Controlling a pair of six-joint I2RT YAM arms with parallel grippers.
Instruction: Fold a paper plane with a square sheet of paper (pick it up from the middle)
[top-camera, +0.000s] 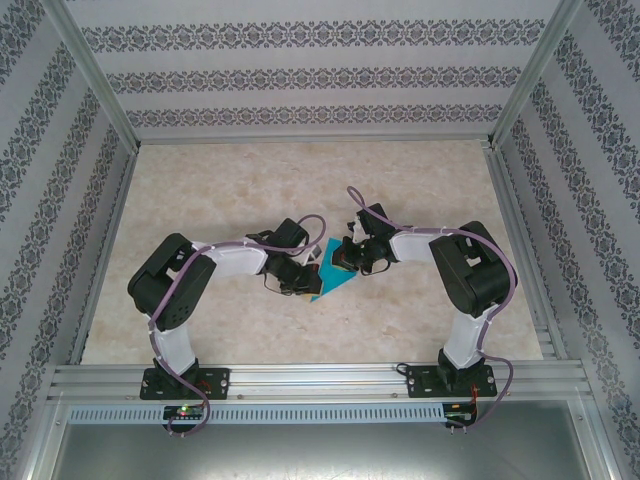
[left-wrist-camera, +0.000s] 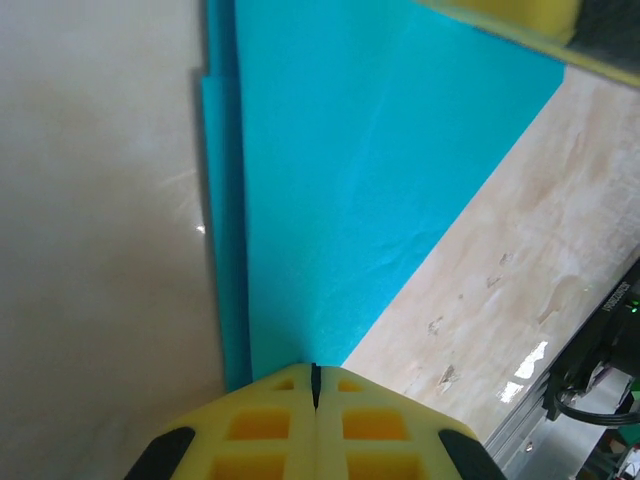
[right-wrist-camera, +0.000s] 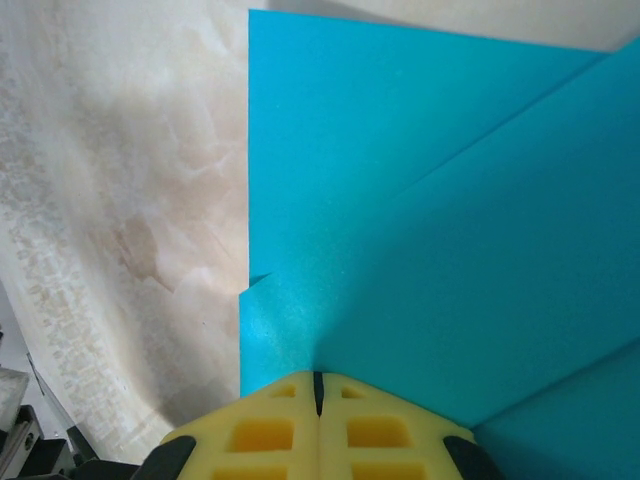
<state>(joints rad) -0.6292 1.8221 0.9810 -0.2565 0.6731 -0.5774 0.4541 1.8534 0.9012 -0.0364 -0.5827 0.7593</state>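
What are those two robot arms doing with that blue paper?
Two robot arms are folding a thin teal-blue sheet of paper on the marble-patterned table. The sheet is partly folded, with layered diagonal flaps. The left gripper and the right gripper are both shut, their yellow tips down at the paper from opposite sides.

Robot arms: two, the left arm (top-camera: 175, 290) and the right arm (top-camera: 470, 270), side by side.
Grippers: two, the left gripper (top-camera: 297, 283) and the right gripper (top-camera: 347, 262), one on each arm.
Yellow fingers: four, one pair of left fingers (left-wrist-camera: 270, 425) and one pair of right fingers (right-wrist-camera: 270, 435).
Sheet of paper: one, teal (top-camera: 330, 285).
Table: one, marbled (top-camera: 300, 170).
Purple cables: two, the left cable (top-camera: 305, 218) and the right cable (top-camera: 512, 280), one along each arm.
Base plates: two, the left base plate (top-camera: 185, 382) and the right base plate (top-camera: 450, 380).
Patterned walls: three, the left wall (top-camera: 50, 200), the back wall (top-camera: 320, 70) and the right wall (top-camera: 590, 200).
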